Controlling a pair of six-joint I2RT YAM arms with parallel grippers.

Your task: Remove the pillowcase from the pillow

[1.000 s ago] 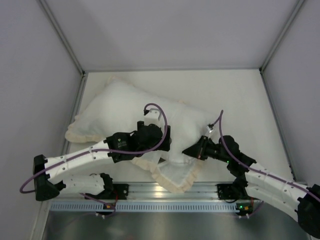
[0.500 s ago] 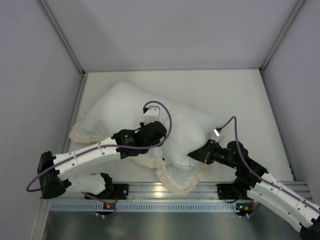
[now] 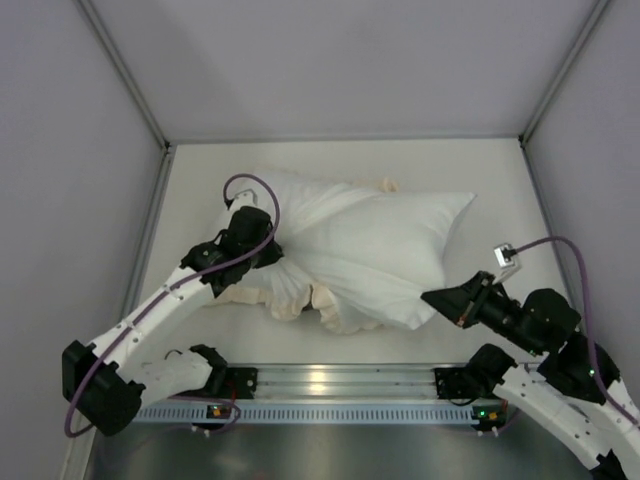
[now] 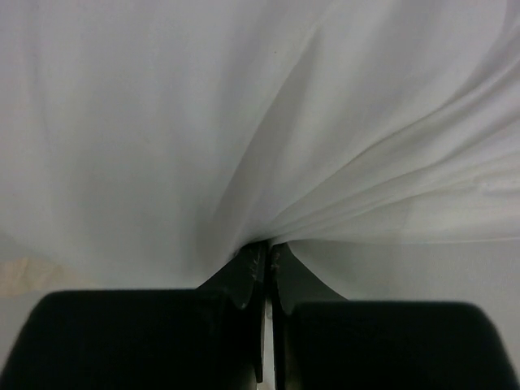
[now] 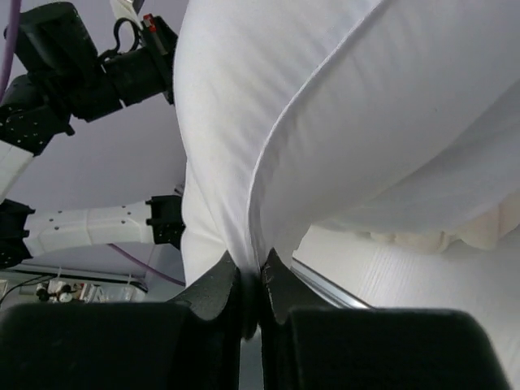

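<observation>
**Both tools clenching cloth, pillow lying slantwise across the bench**

The left tool (image 3: 272, 255) is pinching white cloth of the pillowcase (image 3: 285, 295) at the pillow's (image 3: 370, 250) left end, left of the bench's middle. The right tool (image 3: 432, 297) is clamping the pillow's near right corner. The bench (image 3: 500, 180) is lying bare behind and rightward. The right wrist view is showing cream frill bunching beneath; the left wrist view is showing mostly taut white folds.

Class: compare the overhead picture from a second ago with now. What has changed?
The left gripper swung left off the middle and closed on white fabric of the pillowcase. The right gripper drew back to the right, dragging the pillow by its corner, so the pillowcase bunched up at the near left. The right gripper stayed shut throughout.
</observation>
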